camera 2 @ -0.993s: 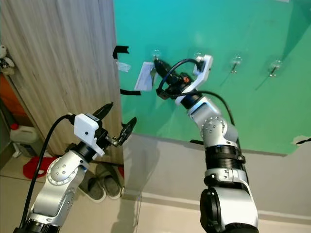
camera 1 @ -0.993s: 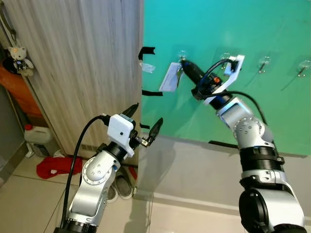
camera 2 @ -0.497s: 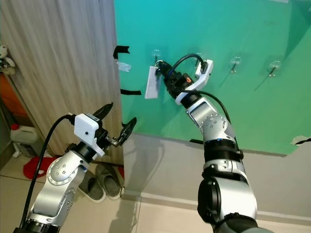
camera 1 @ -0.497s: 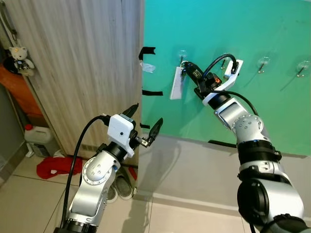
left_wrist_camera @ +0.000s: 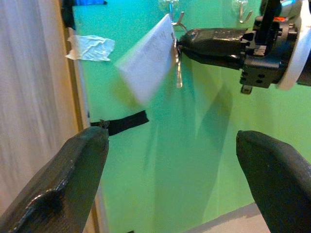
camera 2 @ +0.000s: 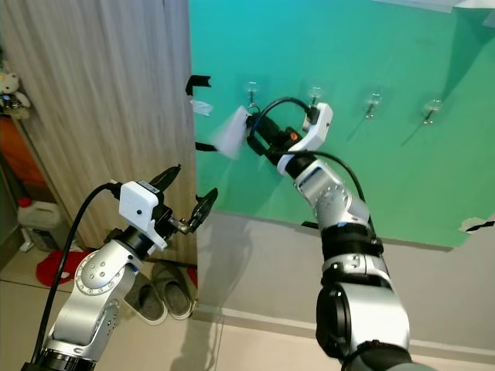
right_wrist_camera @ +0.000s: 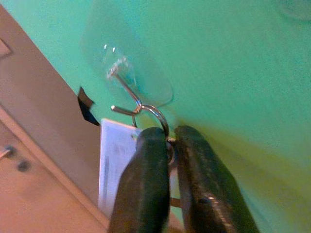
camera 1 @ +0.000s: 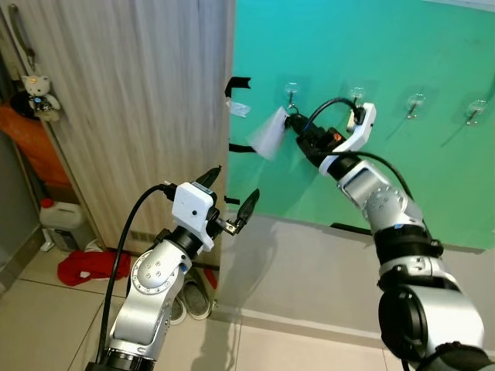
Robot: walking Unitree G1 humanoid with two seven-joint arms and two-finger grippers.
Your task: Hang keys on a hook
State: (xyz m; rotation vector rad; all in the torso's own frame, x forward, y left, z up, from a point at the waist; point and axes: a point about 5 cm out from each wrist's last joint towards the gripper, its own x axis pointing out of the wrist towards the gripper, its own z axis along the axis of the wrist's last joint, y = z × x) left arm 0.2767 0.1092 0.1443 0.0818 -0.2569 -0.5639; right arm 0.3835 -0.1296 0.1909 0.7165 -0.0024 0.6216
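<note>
Clamped tight on the keys (right_wrist_camera: 163,141), the right gripper (camera 1: 295,122) sat at upper centre of the head view, the key ring looped at the tip of the leftmost hook (right_wrist_camera: 124,92), white tag (camera 1: 268,133) swinging. Hanging looked nearly done; next, seat the ring and release. Left gripper (camera 1: 232,199) waited lower left, spread wide, holding nothing.

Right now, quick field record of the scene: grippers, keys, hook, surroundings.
right gripper: raised at the green wall, fingers shut on the key ring
key ring: looped over the wire of the leftmost hook, gripper not yet released
white tag: hangs from the ring, swung out and blurred
key: dangles beside the tag
left gripper: open, held low in front of the wall, holding nothing
other hooks: in a row to the right, bare
floor: red cloth, shoes
</note>
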